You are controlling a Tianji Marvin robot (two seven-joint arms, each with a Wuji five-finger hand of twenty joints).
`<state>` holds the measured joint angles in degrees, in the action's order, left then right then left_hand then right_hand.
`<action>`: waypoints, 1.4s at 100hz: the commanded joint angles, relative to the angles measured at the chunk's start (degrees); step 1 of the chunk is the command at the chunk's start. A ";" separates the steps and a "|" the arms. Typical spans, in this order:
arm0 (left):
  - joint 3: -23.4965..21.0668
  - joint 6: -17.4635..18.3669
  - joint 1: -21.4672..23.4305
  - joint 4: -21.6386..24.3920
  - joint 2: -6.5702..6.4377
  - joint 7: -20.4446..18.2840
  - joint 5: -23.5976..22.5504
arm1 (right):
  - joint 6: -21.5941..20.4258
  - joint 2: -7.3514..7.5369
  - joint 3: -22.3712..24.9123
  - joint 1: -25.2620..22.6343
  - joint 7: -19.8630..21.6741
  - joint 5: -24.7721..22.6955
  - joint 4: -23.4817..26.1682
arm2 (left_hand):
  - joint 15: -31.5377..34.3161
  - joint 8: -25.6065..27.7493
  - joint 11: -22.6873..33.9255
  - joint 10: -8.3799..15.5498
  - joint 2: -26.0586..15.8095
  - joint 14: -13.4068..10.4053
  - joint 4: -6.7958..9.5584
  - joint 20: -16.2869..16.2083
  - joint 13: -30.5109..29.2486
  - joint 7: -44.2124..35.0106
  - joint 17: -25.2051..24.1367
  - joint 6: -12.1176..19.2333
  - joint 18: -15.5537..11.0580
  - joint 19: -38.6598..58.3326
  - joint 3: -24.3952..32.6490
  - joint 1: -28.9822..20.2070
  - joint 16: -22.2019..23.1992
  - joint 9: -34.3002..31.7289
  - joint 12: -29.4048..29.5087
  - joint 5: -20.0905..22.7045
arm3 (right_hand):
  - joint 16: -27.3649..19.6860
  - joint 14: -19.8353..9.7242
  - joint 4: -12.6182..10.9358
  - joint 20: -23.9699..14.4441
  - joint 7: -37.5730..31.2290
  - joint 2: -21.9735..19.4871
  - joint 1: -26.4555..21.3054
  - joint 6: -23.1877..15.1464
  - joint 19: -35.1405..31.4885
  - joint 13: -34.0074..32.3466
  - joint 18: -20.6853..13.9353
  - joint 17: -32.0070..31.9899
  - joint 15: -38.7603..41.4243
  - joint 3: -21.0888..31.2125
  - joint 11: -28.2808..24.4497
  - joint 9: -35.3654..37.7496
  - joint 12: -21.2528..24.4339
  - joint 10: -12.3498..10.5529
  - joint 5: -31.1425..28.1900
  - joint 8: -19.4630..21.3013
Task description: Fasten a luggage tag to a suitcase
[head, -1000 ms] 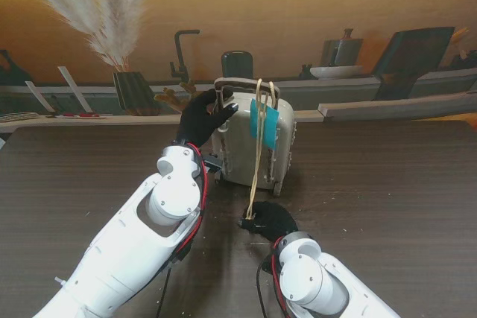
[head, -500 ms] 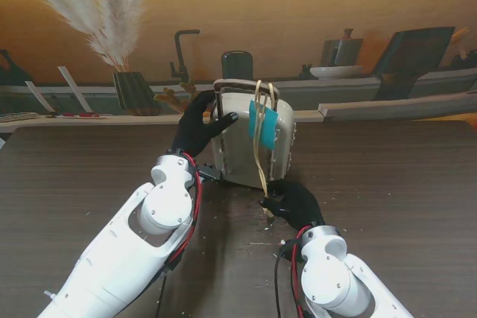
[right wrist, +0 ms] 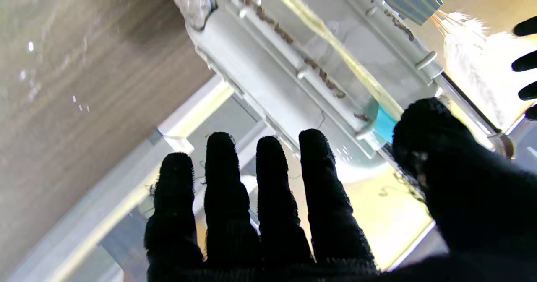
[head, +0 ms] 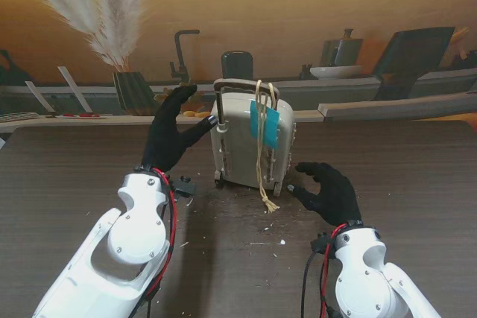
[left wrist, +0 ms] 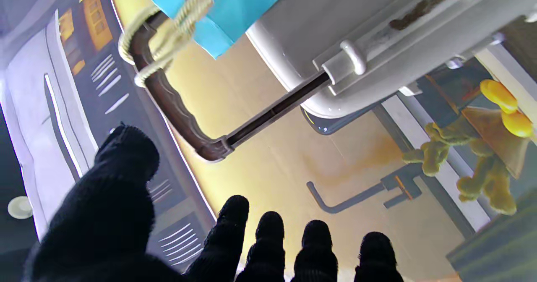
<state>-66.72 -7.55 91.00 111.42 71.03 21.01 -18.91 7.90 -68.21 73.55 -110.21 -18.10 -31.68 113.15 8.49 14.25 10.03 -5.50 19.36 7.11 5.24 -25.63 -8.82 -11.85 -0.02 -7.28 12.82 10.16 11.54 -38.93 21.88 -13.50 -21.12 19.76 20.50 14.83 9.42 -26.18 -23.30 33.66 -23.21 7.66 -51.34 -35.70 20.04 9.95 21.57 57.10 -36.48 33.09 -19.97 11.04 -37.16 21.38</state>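
A small beige suitcase (head: pixel 240 145) stands upright at the table's middle, its brown pull handle (head: pixel 244 83) raised. A blue luggage tag (head: pixel 264 124) hangs on its front from a tan string (head: pixel 261 161) looped over the handle, the string's end trailing onto the table. My left hand (head: pixel 170 135) is open just left of the case, its thumb close to the side. My right hand (head: pixel 328 191) is open on the right, nearer to me, fingers spread, holding nothing. The left wrist view shows the handle (left wrist: pixel 176 118), string loop (left wrist: pixel 168 43) and tag (left wrist: pixel 235 9). The right wrist view shows the case side (right wrist: pixel 302 59).
A dark vase (head: pixel 136 93) with pampas grass stands at the back left. A low ledge (head: pixel 387 109) with a printed kitchen backdrop runs along the table's far edge. Small crumbs (head: pixel 264 232) dot the dark wooden table (head: pixel 402 176) in front of the case.
My left hand let go of the handle and drew back to the left, open. My right hand released the string's end and moved right, opening. The string now hangs loose.
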 commanded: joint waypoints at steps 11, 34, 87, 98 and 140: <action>-2.17 -0.40 9.04 6.82 -2.02 -1.94 -3.96 | -4.42 1.31 3.33 -2.75 1.00 -0.92 1.83 | -1.71 -0.99 -1.06 -0.20 -2.61 -1.64 0.63 -1.77 -1.07 0.83 -0.08 -0.55 -5.00 -1.04 -1.94 -1.51 -0.68 -0.53 1.21 0.73 | -1.92 -0.85 -2.01 1.94 0.02 -2.04 3.14 -3.09 2.98 2.33 -2.89 -1.79 -3.56 -3.56 2.59 -2.02 1.24 -0.64 2.31 -0.31; -4.55 5.88 20.86 10.03 -3.40 -1.13 -11.60 | -9.69 1.29 7.54 -6.01 0.96 -0.06 1.38 | -1.86 -0.67 -1.30 -0.48 -3.37 -1.71 0.51 -2.43 -3.03 1.12 0.47 -0.02 -4.80 -1.23 -3.56 -2.47 -0.65 -2.88 1.30 2.88 | -3.65 -1.99 -2.37 4.06 0.42 -4.03 3.89 -6.12 8.18 5.79 -5.39 -4.73 -8.85 -7.46 6.67 -4.26 2.20 -1.91 4.53 0.19; -3.53 6.27 25.81 3.78 -4.35 -2.83 -13.43 | -21.28 1.96 11.09 -5.56 3.30 0.70 -5.83 | -4.50 0.28 -3.66 -0.13 -5.71 -2.38 0.58 -2.49 -0.60 1.87 -1.94 2.16 -5.31 -2.86 -6.95 -2.39 -1.83 -2.28 1.92 1.95 | -5.77 -4.81 -2.52 6.10 1.56 -6.91 6.21 -9.09 17.66 10.09 -9.28 -8.19 -15.70 -11.88 11.87 -7.45 3.46 -4.48 8.64 0.42; -3.49 6.29 25.16 3.05 -4.58 -4.03 -13.18 | -21.77 2.27 11.02 -5.32 4.96 0.98 -6.63 | -4.59 0.31 -3.79 0.15 -6.03 -2.73 0.60 -2.45 -0.68 2.08 -2.09 2.37 -5.45 -3.02 -7.49 -2.35 -1.90 -2.25 1.91 1.88 | -6.17 -5.12 -2.74 6.40 1.70 -8.33 7.35 -9.44 18.65 10.87 -9.75 -8.56 -16.51 -12.16 12.69 -7.75 3.89 -4.60 9.29 0.43; -4.73 7.83 25.55 2.27 -4.71 -4.96 -12.41 | -21.69 2.35 9.92 -5.48 5.72 2.35 -7.10 | -4.35 0.56 -3.55 0.04 -6.20 -2.68 1.02 -2.40 -1.39 1.93 -1.87 2.12 -5.47 -3.15 -8.02 -2.96 -1.79 -3.00 1.68 2.62 | -6.40 -4.65 -2.97 6.31 1.27 -8.73 7.83 -9.35 19.56 10.11 -9.68 -8.04 -16.73 -10.52 13.00 -6.95 4.18 -4.48 8.91 0.65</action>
<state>-71.19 -0.01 116.33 113.35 66.29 16.71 -31.43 -13.90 -65.99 83.74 -115.50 -13.30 -29.23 106.01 4.86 14.25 7.28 -6.16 15.59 6.09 5.71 -27.32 -11.13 -10.54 -1.39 -7.16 12.81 8.07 5.64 -40.71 21.62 -17.00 -20.57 22.75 14.98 11.26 8.29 -20.31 -22.56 26.08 -18.45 -0.20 -33.08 -25.85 13.02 2.20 5.96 47.12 -24.93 26.56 -16.50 8.13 -29.48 21.38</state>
